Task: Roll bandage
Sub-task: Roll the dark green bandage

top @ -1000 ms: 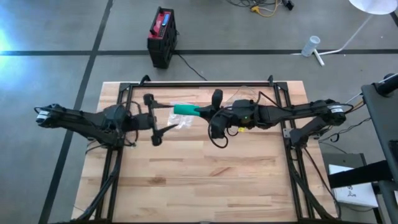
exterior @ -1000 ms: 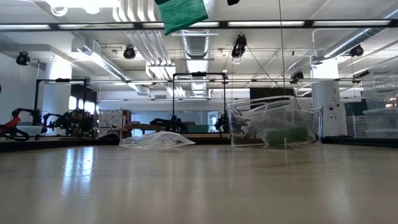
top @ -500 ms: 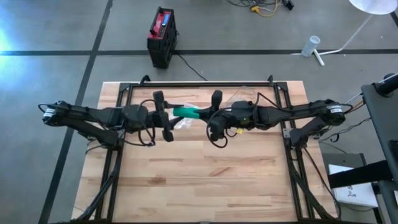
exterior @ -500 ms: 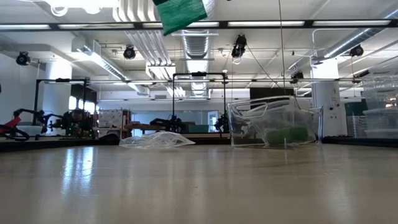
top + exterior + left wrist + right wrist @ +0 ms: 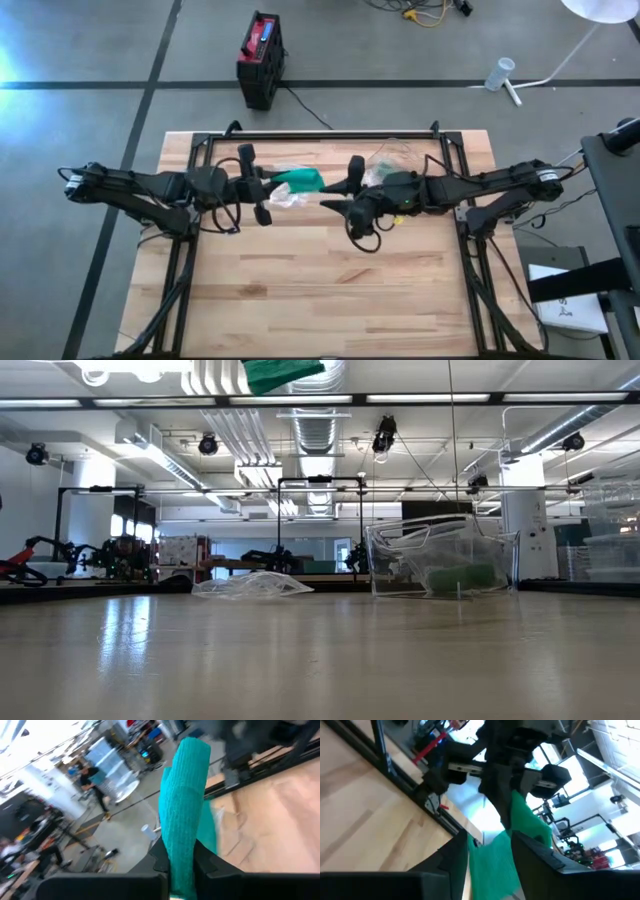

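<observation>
While the green bandage (image 5: 297,181) hangs in the air above the far middle of the tabletop (image 5: 320,300), the left gripper (image 5: 255,184) has its jaws closed on one end of it. The right gripper (image 5: 345,195) sits just beside the other end; in its wrist view the fabric lies between jaws that look parted, so whether they grip cannot be told. A loose length trails free, so the rolling seems barely begun. A clear plastic wrapper (image 5: 283,199) lies below.
</observation>
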Available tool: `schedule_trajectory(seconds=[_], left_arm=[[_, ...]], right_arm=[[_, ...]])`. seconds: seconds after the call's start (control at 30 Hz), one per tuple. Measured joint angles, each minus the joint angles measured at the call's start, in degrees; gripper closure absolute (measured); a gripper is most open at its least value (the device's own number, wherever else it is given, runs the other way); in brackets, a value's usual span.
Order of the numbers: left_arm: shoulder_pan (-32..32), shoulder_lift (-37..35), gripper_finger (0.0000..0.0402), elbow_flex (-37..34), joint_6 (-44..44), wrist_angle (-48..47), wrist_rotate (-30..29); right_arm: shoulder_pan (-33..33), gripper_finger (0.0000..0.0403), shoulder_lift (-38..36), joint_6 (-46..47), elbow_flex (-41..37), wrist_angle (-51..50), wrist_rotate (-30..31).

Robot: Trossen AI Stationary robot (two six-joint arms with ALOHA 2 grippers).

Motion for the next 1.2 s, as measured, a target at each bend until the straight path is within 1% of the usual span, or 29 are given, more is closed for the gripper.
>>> schedule_trajectory(seconds=[0.07, 0.17, 0.43, 0.57, 0.83, 0.93, 1.07, 1.2], left_arm=[[0.0, -0.2, 0.0390, 0.0, -0.2, 0.0, 1.9], [-0.1, -0.3, 0.0384, 0.0, -0.9, 0.0, 2.3], [-0.2, -0.1, 0.0384, 0.0, -1.0, 0.8, 2.3], [-0.5, -0.1, 0.0382, 0.0, -1.2, 0.8, 2.3], [-0.7, 0.2, 0.0383, 0.0, -1.2, 1.9, 2.3], [-0.8, 0.6, 0.0381, 0.0, -1.2, 2.6, 2.5], [-0.8, 1.0, 0.0382, 0.0, -0.8, 3.2, 2.7], [-0.8, 1.4, 0.0381, 0.0, -0.8, 3.5, 2.9]], right_arm=[[0.0, 0.0257, -0.5, 1.0, 0.0, 0.7, 0.0], [-0.1, 0.0259, -0.7, 1.3, 0.0, 1.1, 0.1], [-0.4, 0.0286, 1.7, 1.3, 0.0, 4.7, 0.2], [-0.5, 0.0293, 1.8, 1.3, 0.0, 5.6, 3.1], [-0.9, 0.0279, 2.1, 2.4, 0.0, 6.7, 3.0], [-1.4, 0.0279, 2.7, 3.1, 0.0, 6.8, 3.0], [-1.9, 0.0295, 2.9, 3.0, 0.0, 7.4, 3.0], [-2.1, 0.0320, 2.9, 3.2, 0.0, 8.5, 3.0]])
